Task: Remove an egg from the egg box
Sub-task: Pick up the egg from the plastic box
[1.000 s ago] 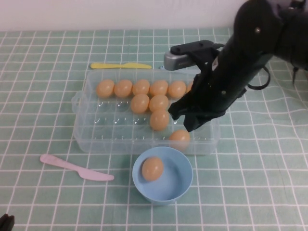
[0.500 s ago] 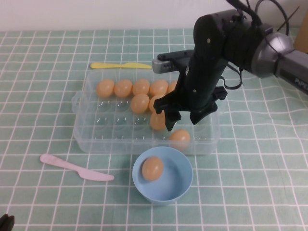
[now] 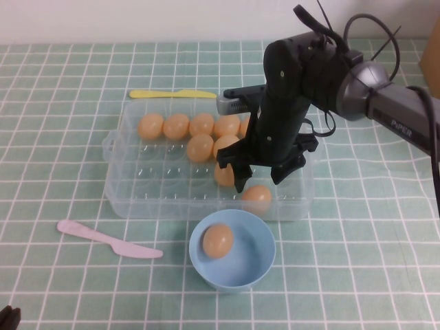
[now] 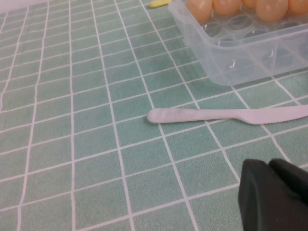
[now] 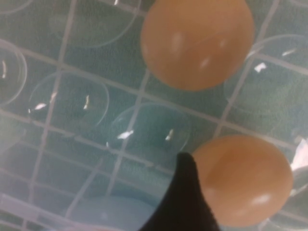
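Desk: green checked cloth (image 3: 69, 82) with white lines covers the desk.
Egg box: the clear plastic egg box (image 3: 137, 185) lies in the middle of the desk, with most of its moulded cups bare. A row of tan-orange eggs (image 3: 176, 126) sits along its far side, and a few more sit nearer the middle.
Egg: the egg (image 3: 258, 196) is smooth and tan-orange, in a cup at the near edge of the box, just behind the bowl.
Bowl: the round light-blue bowl (image 3: 265, 265) stands just in front of the box and holds one egg (image 3: 218, 240).
Right gripper: the right gripper (image 3: 262, 180) hangs over the box above the egg, fingers (image 3: 242, 180) spread wide, with one on each side.
Left gripper: the left gripper (image 4: 274, 197) is low at the near left edge of the desk; cannot tell how its fingers stand.
Knives: a pink knife (image 3: 106, 238) lies in front of the box, a yellow knife (image 3: 172, 93) behind it.
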{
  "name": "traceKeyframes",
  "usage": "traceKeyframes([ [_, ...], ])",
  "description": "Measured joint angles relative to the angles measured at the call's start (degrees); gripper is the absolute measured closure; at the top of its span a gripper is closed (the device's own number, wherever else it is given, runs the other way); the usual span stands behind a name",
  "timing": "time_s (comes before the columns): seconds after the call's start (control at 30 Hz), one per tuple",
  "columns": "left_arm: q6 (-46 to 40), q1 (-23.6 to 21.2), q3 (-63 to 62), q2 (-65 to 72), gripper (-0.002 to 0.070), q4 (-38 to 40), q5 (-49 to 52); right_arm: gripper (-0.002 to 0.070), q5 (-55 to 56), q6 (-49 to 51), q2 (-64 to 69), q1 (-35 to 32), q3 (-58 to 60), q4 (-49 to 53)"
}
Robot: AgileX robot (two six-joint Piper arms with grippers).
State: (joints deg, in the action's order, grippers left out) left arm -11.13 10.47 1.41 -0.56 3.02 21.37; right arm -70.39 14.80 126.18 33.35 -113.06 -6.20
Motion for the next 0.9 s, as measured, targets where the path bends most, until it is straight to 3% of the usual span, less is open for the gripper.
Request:
traceKeyframes([
  [0.43,0.0,0.0,0.0,0.0,0.068,0.0,0.0,0.0174,0.11,1.36,0.25,-0.2,-0.14,0.29],
  [0.67,0.0,0.0,0.0,0.0,0.068,0.0,0.0,0.0111,0.11,1.49,1.66,-0.2,-0.14,-0.04],
  [0.9,0.0,0.0,0.0,0.0,0.068,0.0,0.0,0.0101,0.11,1.49,2.31,-0.2,-0.14,-0.09],
])
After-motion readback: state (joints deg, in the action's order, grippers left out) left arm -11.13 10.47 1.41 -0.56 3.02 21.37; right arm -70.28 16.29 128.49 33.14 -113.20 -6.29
